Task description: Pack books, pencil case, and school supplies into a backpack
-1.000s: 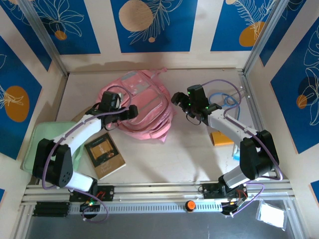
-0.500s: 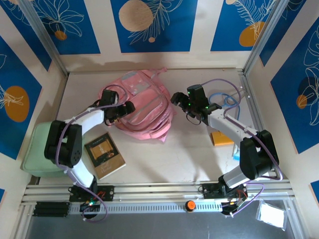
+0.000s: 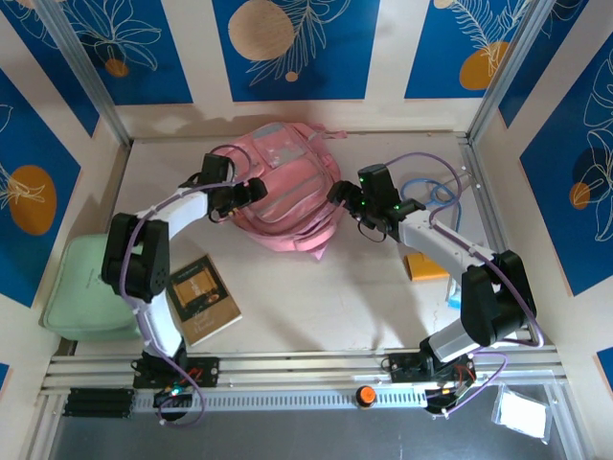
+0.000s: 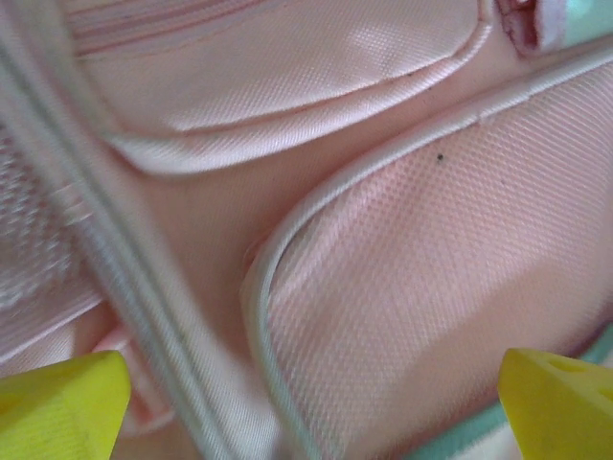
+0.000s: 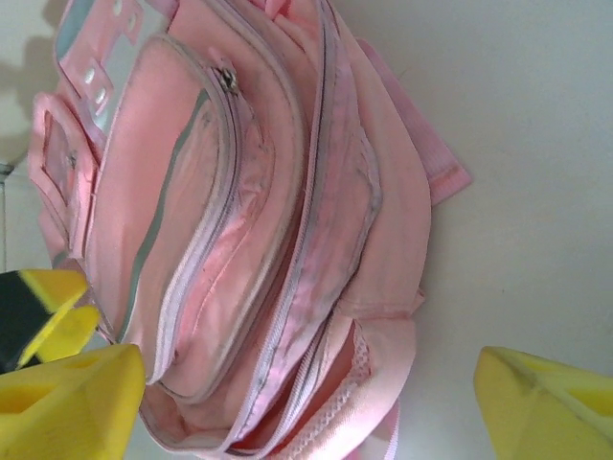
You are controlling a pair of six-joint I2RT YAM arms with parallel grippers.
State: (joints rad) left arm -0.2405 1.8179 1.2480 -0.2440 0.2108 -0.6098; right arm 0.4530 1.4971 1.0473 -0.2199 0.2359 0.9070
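The pink backpack (image 3: 285,187) lies on its back at the table's rear middle, its zips and front pockets (image 5: 239,240) facing my right wrist camera. My left gripper (image 3: 245,192) is open against the backpack's left side, yellow fingertips (image 4: 59,402) wide apart with pink fabric (image 4: 421,249) close in front of them. My right gripper (image 3: 343,196) is open just off the backpack's right edge, its fingertips (image 5: 69,402) spread to either side of the lower end and holding nothing. A brown book (image 3: 201,299) lies flat near the left arm's base. The pencil case is out of view.
A mint-green pad (image 3: 81,287) lies at the left edge of the table. An orange-yellow flat item (image 3: 424,266) sits partly under the right arm, with a blue cable (image 3: 438,193) behind it. Walls close off the back and both sides.
The left arm has swung toward the back, its gripper staying at the backpack's left side. The backpack has shifted and turned up and to the right. The right arm has barely moved.
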